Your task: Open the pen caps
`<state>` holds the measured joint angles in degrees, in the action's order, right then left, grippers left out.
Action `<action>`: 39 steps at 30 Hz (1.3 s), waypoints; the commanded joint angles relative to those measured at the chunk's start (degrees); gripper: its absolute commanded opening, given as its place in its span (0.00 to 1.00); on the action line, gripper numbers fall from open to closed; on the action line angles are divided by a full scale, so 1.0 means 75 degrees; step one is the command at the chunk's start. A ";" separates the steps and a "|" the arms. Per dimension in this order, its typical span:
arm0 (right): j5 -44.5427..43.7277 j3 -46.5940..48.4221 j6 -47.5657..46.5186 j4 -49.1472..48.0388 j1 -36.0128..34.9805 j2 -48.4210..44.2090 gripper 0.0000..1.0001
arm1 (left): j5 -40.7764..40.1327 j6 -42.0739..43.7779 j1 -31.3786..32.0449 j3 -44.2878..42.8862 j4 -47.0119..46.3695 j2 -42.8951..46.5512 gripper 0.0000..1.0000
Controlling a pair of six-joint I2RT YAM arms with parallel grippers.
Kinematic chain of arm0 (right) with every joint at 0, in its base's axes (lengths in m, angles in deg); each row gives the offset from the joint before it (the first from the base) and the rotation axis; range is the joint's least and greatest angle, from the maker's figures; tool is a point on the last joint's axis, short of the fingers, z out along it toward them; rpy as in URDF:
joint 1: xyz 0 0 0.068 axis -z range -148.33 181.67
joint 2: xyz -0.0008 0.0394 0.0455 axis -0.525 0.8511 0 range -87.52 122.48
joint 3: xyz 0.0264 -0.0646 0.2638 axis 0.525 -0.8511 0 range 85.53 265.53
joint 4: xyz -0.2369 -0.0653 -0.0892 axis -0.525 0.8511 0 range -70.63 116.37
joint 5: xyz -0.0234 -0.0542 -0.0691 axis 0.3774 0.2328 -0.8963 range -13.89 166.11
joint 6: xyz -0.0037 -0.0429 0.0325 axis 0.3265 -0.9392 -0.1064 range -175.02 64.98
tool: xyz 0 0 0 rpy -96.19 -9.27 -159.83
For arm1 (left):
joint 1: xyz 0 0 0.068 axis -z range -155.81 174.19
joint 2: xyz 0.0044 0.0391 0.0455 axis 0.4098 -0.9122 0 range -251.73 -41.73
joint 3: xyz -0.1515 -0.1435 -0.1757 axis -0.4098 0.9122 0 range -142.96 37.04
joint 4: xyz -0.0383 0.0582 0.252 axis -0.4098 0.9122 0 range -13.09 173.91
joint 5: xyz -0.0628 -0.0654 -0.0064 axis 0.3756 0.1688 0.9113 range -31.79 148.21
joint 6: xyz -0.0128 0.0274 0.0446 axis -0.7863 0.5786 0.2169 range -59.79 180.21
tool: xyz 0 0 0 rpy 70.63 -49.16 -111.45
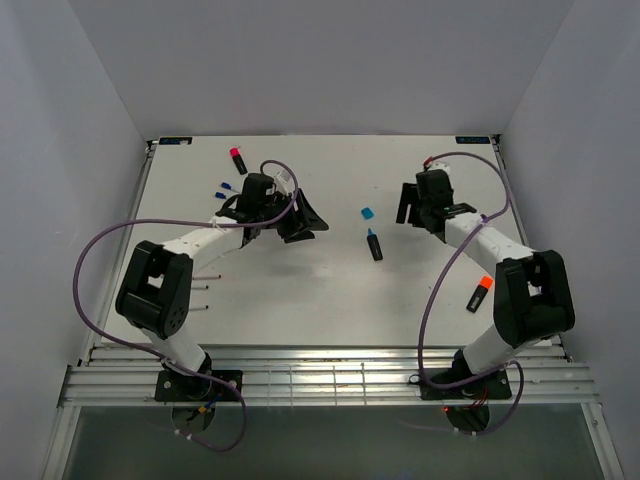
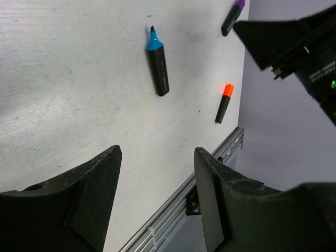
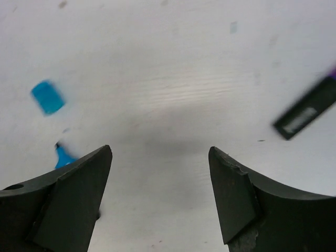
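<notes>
My left gripper (image 1: 300,215) hangs over the left half of the table (image 1: 300,300), arm folded at the elbow and wrist turned toward the middle, jaws apart with nothing between them. Beyond it, by the far edge toward the far-left corner, a pink-capped marker (image 1: 237,159) lies with its cap on. Near the table's middle the cyan cap (image 1: 367,213) lies loose, apart from the cyan marker (image 1: 374,245), whose tip is bare. I judge that pen done and the step in hand a changeover to the next one. My right gripper (image 1: 415,208) points down over the far-right part, arm stretched forward, fingers spread and empty. A purple-capped marker (image 2: 231,18) lies just beside it, and an orange-capped marker (image 1: 480,294) waits by the right edge. Next I need one gripper on a capped body and the other on its cap, pulling apart
</notes>
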<state>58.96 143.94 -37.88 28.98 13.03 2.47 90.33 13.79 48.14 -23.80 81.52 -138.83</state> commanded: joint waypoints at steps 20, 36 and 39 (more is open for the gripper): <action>-0.0983 0.1738 0.1616 0.1672 0.3023 0.1933 0.84 | 0.0405 -0.0058 0.0311 0.0073 -0.0238 0.1368 0.68; -0.0258 0.1645 0.1453 0.1262 0.3059 0.2977 0.44 | 0.0358 0.0130 0.0346 0.0155 -0.0133 0.1322 0.68; -0.0093 0.1622 0.1230 0.1227 0.3012 0.2977 0.16 | 0.0300 0.0176 0.0346 0.0143 -0.0063 0.1357 0.68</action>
<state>56.17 156.99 -26.99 38.00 36.11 22.85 92.34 13.88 50.32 -23.28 80.99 -131.05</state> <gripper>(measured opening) 0.276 0.680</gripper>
